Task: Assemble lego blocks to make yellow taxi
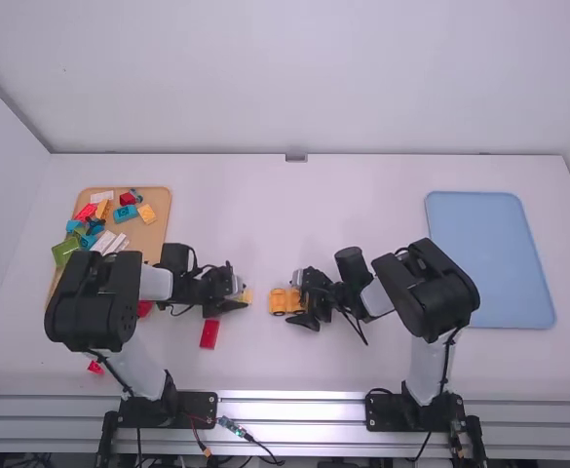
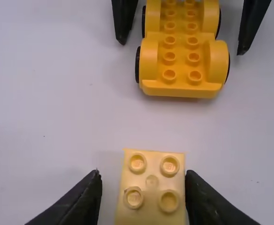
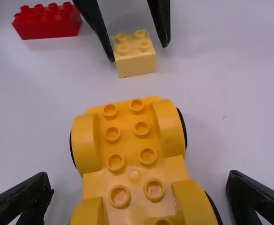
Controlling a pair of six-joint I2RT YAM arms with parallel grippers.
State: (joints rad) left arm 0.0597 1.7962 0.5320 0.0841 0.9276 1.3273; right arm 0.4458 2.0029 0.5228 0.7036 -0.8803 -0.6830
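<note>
Two robot arms face each other across a white worktop [image 1: 323, 370]. The left gripper [image 1: 238, 292] has its jaws parted around a pale yellow two-by-two toy block [image 1: 247, 296]; one finger is at the block's side and a gap shows at the other. Just to the right lies the yellow four-wheeled car base [image 1: 278, 301], studs up, between the released jaws of the right gripper [image 1: 298, 300], spread wide with space on both sides. A red brick [image 1: 209, 333] lies nearer, left of the pale block. A tan tray [image 1: 156, 236] of mixed bricks is at far left; a blue tray [image 1: 489, 258] is at right.
</note>
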